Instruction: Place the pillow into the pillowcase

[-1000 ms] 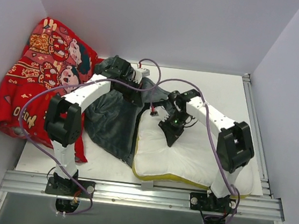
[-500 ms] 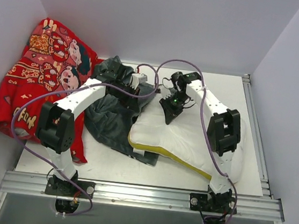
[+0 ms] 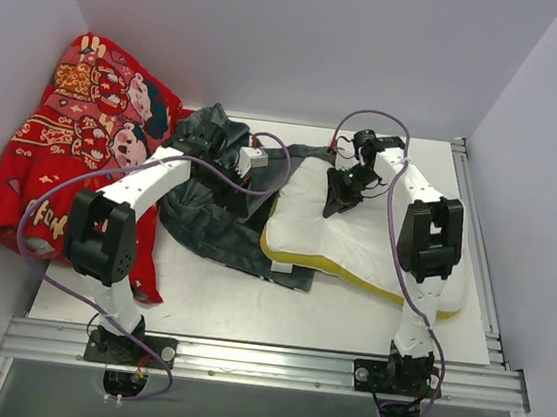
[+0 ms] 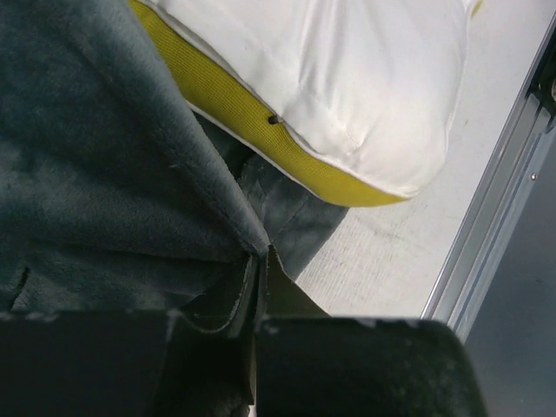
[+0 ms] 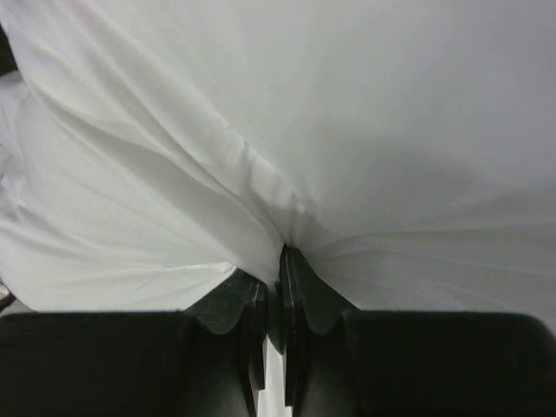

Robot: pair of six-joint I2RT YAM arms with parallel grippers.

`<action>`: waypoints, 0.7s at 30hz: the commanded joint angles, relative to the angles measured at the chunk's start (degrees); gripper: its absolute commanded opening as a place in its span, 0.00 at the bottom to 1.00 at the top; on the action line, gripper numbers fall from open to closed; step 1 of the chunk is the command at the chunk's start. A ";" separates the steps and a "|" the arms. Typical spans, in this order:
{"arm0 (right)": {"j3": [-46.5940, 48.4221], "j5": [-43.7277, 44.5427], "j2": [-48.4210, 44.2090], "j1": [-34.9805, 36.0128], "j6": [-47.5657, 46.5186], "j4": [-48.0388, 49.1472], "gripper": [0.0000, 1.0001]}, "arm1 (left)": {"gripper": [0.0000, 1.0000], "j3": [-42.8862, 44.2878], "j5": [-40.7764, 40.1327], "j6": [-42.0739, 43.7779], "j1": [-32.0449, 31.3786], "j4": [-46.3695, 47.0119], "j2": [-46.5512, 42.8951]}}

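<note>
White pillow [image 3: 355, 239] spreads over the right half of the surface [image 3: 196, 310]. It is not in the pillowcase [image 3: 206, 222] but beside it, with its near-left corner lying on top of the grey plush. A second ago it sat closer to the near rail [image 3: 262, 353], square to it, with the yellow band along that rail. Now it has been drawn toward the back and turned, and the band runs slantwise from the pillowcase down to the near right. The pillowcase lies crumpled at middle-left, about where it was, its near edge reaching under the pillow. A red cloth [image 3: 74, 145] leans in the far-left corner, unchanged.

The right arm [image 3: 425, 245], earlier folded low over the pillow's middle, now reaches long toward the back, its wrist turned left over the pillow's far edge. The left arm [image 3: 151, 179] has its elbow swung out to the left, and its forearm runs back and right over the pillowcase.

The right jaws are pressed nearly together, pinching a pleat of white pillow cover that fans out from the tips. The left jaws are clamped tight on a fold of the grey pillowcase edge, with the yellow band just beyond.
</note>
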 commanded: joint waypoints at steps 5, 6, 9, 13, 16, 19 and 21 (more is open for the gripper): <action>-3.80 -1.07 -2.07 0.82 11.71 10.41 0.00 | 0.33 -3.55 3.16 3.52 -0.18 -2.57 -4.81; -3.80 -1.33 -2.07 0.82 12.15 10.50 0.00 | 0.39 -4.42 2.02 1.16 -0.01 -2.40 -4.90; -4.41 -2.13 -1.98 0.82 12.60 10.76 0.00 | 0.45 -9.07 0.18 -0.62 0.61 3.12 -9.27; -5.38 -1.95 -2.33 0.73 13.56 11.29 0.00 | 0.55 -17.33 2.00 7.79 0.26 11.04 -19.20; -5.82 -1.95 -2.51 0.82 14.09 11.46 0.00 | 0.59 -19.71 2.98 20.18 -1.76 11.14 -22.64; -6.43 -2.39 -2.51 0.73 14.70 11.55 0.00 | 0.58 -22.70 -0.26 31.52 -5.70 9.83 -23.36; -6.61 -3.09 -2.51 0.64 15.14 11.64 0.00 | 0.54 -24.55 -2.54 39.08 -7.82 8.95 -23.00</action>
